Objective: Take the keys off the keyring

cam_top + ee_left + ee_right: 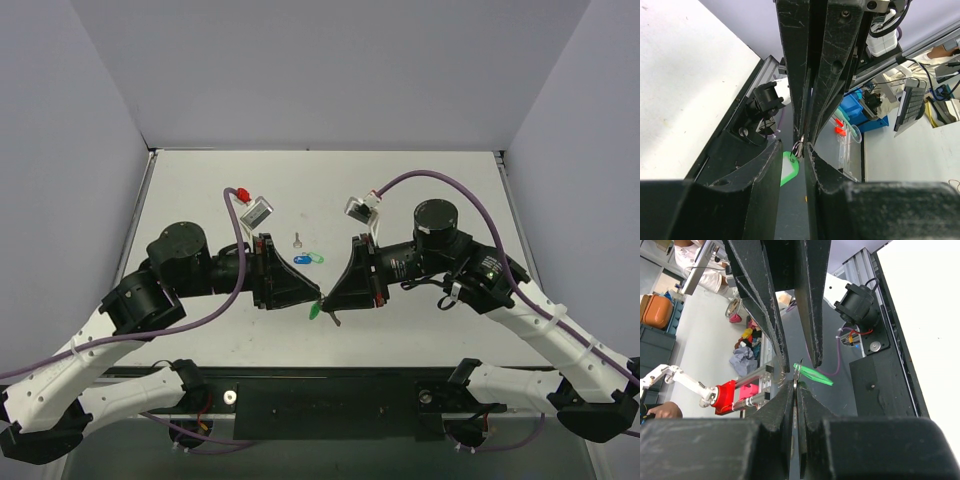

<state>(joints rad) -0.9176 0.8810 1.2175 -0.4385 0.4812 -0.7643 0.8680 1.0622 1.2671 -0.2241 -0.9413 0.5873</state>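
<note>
My two grippers meet tip to tip above the table's front middle. My right gripper (329,298) (796,382) is shut on a thin silver piece of the keyring (796,371), seen edge-on. A green plastic tag (314,311) (789,167) (815,374) hangs from the ring (799,147). My left gripper (317,295) (793,145) is open, with the ring at its fingertips beside the right-hand finger (812,155). On the table behind lie a bare silver key (297,240), a blue plastic key (303,260) tag and a green plastic key (318,257) tag. A second metal key sticks out at my right gripper's fingertips.
The white table (420,190) is boxed in by pale walls on three sides. A black mounting bar (320,400) runs along the near edge between the arm bases. Purple cables (440,178) loop over both wrists.
</note>
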